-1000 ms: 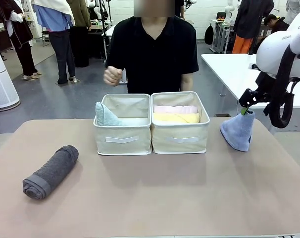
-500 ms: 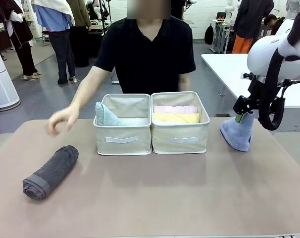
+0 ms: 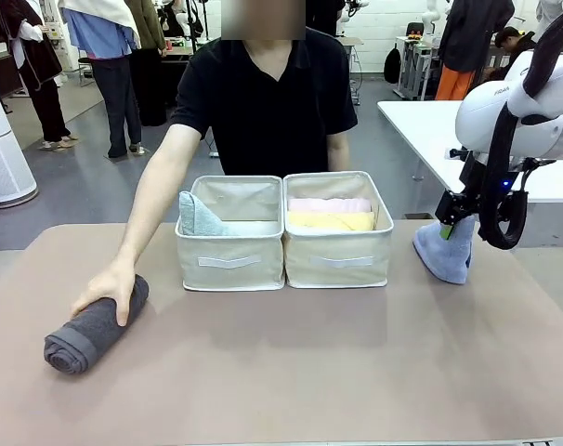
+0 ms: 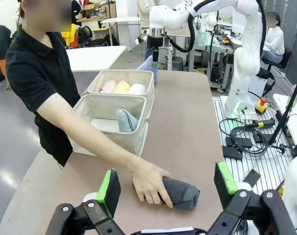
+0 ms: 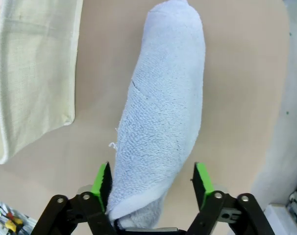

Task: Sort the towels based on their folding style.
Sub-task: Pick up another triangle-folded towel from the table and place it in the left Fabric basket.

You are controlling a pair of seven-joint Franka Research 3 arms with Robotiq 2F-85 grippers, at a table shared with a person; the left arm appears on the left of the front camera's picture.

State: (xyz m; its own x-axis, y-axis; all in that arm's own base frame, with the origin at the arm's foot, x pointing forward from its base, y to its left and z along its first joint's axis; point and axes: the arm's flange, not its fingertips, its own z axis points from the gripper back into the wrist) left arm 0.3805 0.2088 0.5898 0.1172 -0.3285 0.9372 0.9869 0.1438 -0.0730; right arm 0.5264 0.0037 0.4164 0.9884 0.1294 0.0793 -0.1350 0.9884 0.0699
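Observation:
A lavender-blue cone towel (image 3: 444, 249) stands at the table's right. My right gripper (image 3: 449, 229) is down over its top. In the right wrist view the gripper (image 5: 152, 182) is open, with the towel (image 5: 163, 112) between its fingers. The left pad touches the cloth and the right pad stands apart. A dark grey rolled towel (image 3: 91, 330) lies at the front left under the person's hand (image 3: 110, 288). My left gripper (image 4: 167, 185) is held open, high and away from that roll (image 4: 183, 192). A mint cone towel (image 3: 200, 218) sits in the left bin (image 3: 230, 265). Pink (image 3: 330, 204) and yellow (image 3: 330, 221) rolls lie in the right bin (image 3: 339, 260).
The two beige bins stand side by side at the table's middle, close to the person. A white roll (image 4: 137, 89) lies beside the yellow one in the far bin. The person's arm (image 3: 156, 200) reaches across the table's left side. Bare tabletop (image 3: 300, 362) lies in front of the bins.
The person's hand came down from chest height onto the dark grey roll. My right gripper sank lower over the lavender-blue cone's top.

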